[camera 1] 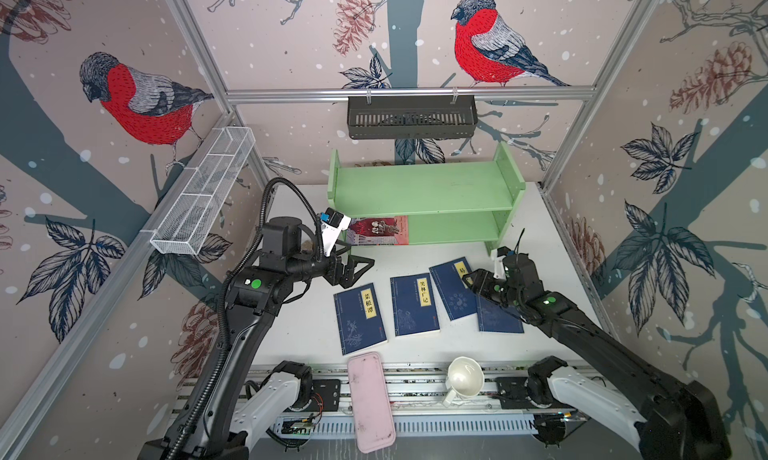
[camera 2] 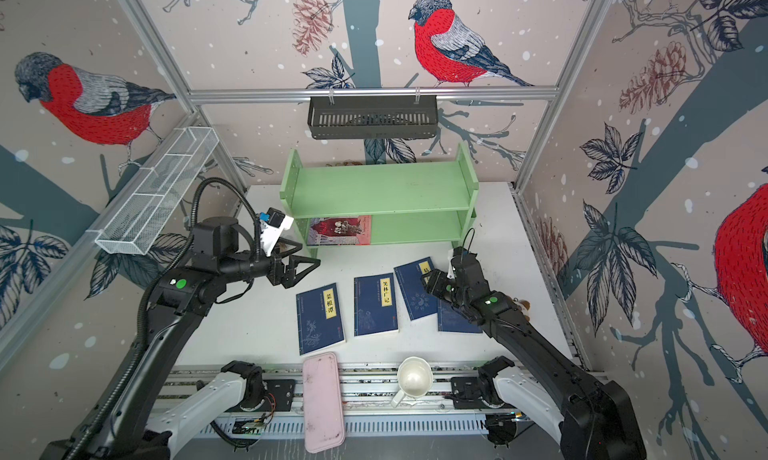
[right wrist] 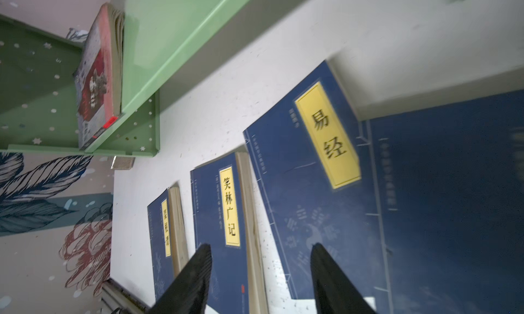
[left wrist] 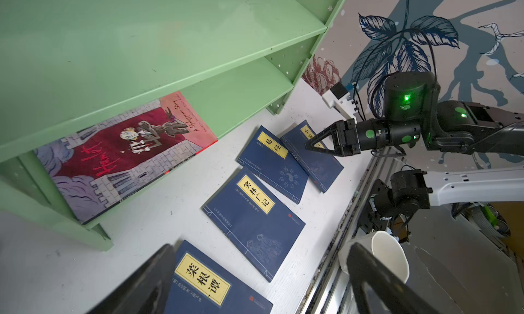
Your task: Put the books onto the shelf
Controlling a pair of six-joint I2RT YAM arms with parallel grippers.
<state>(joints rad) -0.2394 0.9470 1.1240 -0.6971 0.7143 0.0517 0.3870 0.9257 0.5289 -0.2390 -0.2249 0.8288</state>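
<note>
Your left pincer (camera 1: 368, 264) hangs with its fingers spread wide and nothing between them, just in front of the light green shelf (camera 1: 424, 188). The red-and-grey paperback (left wrist: 122, 153), scrawled "Hamlet" in red script, lies flat on the lower tier at the end closest to that pincer, just beyond the fingertips. On the robot-base side of the same pincer, the navy book (camera 1: 360, 318) labelled 菜根谭 on its yellow strip lies flat on the white table (camera 1: 299, 337). 笑林广记 (camera 1: 414, 305) lies beside it, farther toward the other arm. Your right pincer (right wrist: 261, 246) hovers low with its fingers parted and empty over 易经 (right wrist: 312, 162), whose cover fills the wrist view right under the tips; whether a tip touches the cover cannot be told. A fourth navy book (camera 1: 496, 323) touches 易经 on the arm's side and runs under the right wrist, its yellow label too hidden to read. All four navy books lie on the table, off the shelf.
</note>
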